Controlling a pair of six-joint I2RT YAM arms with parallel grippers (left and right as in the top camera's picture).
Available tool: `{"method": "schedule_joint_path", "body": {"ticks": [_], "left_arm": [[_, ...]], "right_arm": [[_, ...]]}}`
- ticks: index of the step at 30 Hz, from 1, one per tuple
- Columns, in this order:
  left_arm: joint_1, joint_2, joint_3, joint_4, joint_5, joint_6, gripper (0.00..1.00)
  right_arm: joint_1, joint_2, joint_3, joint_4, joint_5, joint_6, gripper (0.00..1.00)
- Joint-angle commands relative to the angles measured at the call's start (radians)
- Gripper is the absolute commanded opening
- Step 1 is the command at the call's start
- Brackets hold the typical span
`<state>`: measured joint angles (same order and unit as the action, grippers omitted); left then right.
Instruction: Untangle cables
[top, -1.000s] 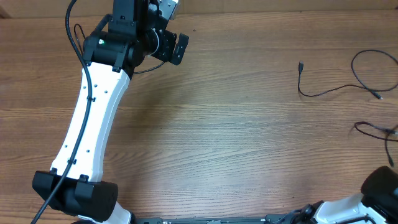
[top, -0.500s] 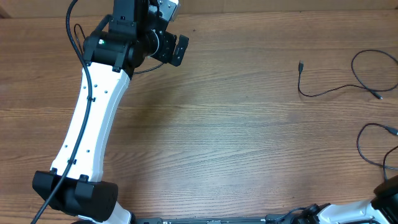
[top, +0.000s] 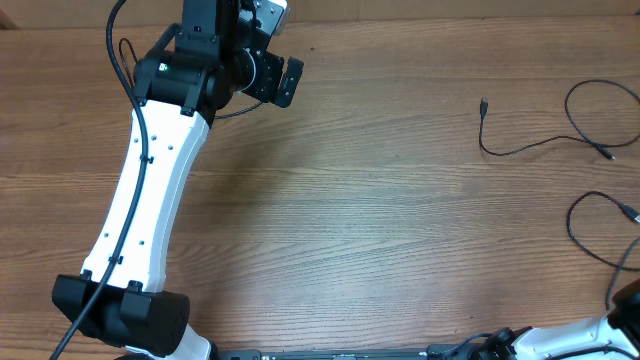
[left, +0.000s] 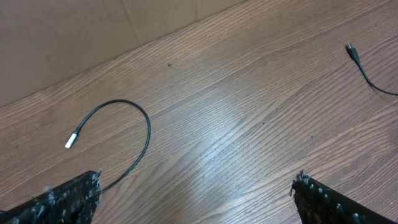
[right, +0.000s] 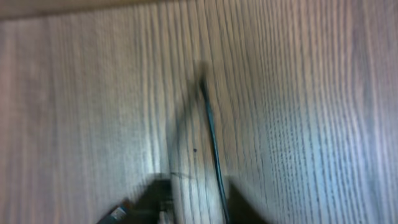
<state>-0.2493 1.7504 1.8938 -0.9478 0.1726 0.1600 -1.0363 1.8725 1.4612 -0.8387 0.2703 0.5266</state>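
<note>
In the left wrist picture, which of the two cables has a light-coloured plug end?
The curved cable on the left: its plug tip is white. The other cable, at the upper right edge, ends in a dark plug.

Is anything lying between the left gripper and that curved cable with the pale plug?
Nothing visible does. Only open air separates the left gripper from the cable, which lies well below it.

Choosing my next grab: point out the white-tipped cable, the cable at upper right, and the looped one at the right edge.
white-tipped cable (left: 148, 130): left wrist view, its curved middle.
upper-right cable (top: 525, 148): overhead view, its straight stretch.
right-edge cable (top: 570, 225): overhead view, loop's left bend.
</note>
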Motion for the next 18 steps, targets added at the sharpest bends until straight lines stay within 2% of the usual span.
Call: {"method": "schedule_joint_path", "body": {"ticks": [1, 10, 18], "left_arm": [[-0.01, -0.019, 0.007, 0.002, 0.012, -0.007, 1.0], [-0.016, -0.019, 0.007, 0.012, 0.011, -0.006, 1.0], [-0.018, -0.019, 0.007, 0.032, 0.011, -0.007, 0.99]], "right_arm": [[-0.002, 0.021, -0.009, 0.016, 0.015, -0.008, 1.0], [0.024, 0.0, 0.088, 0.001, -0.096, -0.024, 1.0], [0.079, -0.068, 0.329, -0.135, -0.093, -0.057, 1.0]]}}
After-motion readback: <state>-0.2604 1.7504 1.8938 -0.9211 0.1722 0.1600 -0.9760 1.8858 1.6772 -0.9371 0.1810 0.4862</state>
